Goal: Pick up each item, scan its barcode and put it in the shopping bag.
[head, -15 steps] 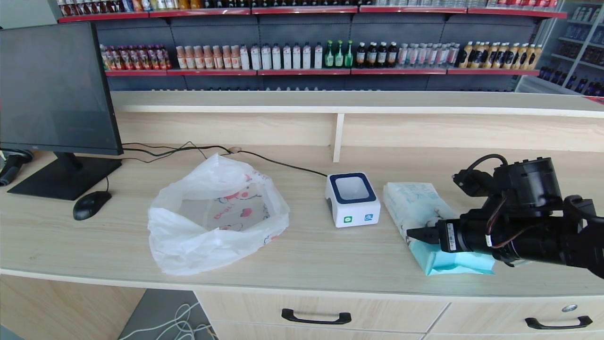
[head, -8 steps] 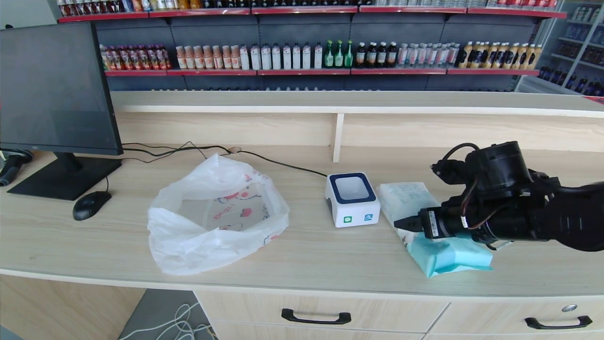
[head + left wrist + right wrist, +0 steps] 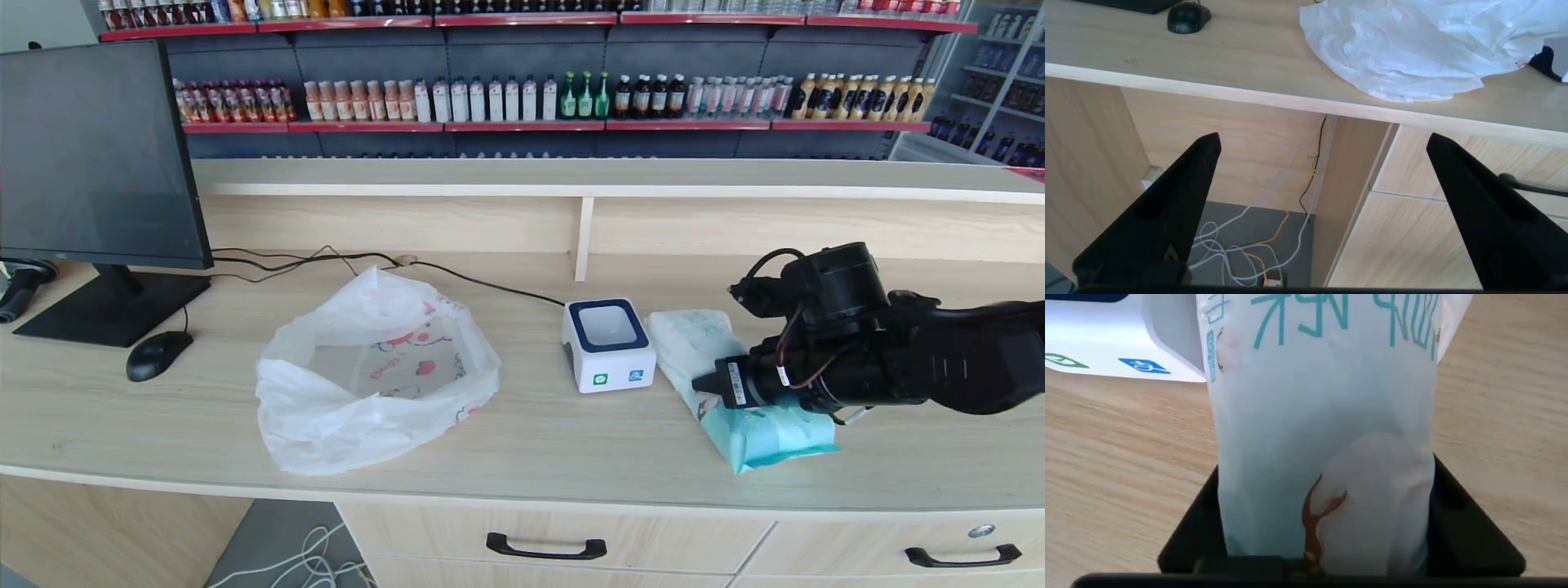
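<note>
A soft tissue pack [image 3: 694,339], white and light blue, lies on the wooden counter [image 3: 555,441] just right of the white barcode scanner [image 3: 608,343]. My right gripper [image 3: 709,384] comes in low from the right and is shut on the pack. In the right wrist view, the pack [image 3: 1323,457] is squeezed between the two black fingers [image 3: 1196,531], with the scanner [image 3: 1118,343] close beyond it. The white shopping bag [image 3: 375,380] sits open, left of the scanner. My left gripper [image 3: 1323,155] hangs open below the counter's front edge, facing the bag [image 3: 1429,41].
A monitor [image 3: 98,155] and a black mouse [image 3: 157,354] stand at the counter's left end, with cables running behind the bag. A raised wooden ledge [image 3: 620,175] backs the counter. Drawers with black handles [image 3: 545,545] sit under the front edge.
My right arm has swung left and farther onto the counter. The tissue pack has shifted left with it, ending closer to the scanner.
</note>
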